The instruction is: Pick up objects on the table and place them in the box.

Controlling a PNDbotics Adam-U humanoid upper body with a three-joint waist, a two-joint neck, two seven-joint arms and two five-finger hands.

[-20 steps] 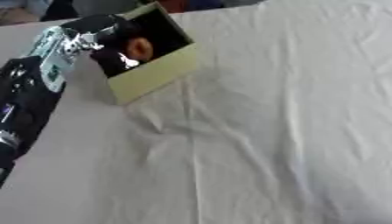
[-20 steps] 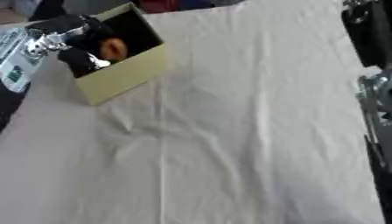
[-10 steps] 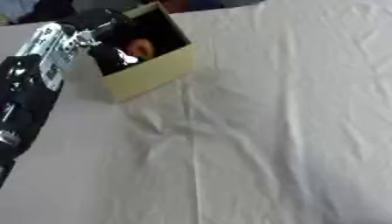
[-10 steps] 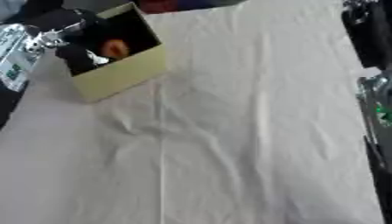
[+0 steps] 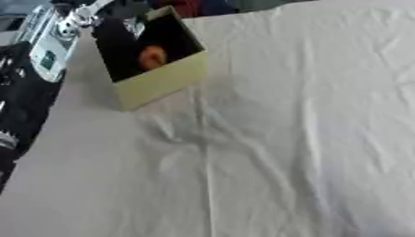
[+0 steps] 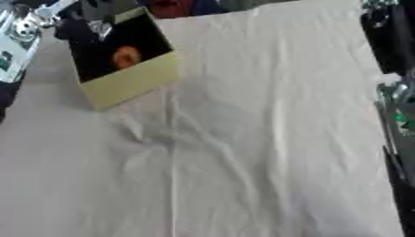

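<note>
Left eye view, left arm (image 5: 36, 55) reaching over box (image 5: 158, 83), fingers unclear

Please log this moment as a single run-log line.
left arm: beside box | box: far left, orange item inside | cloth: no loose objects seen | right arm: right edge, idle
</note>
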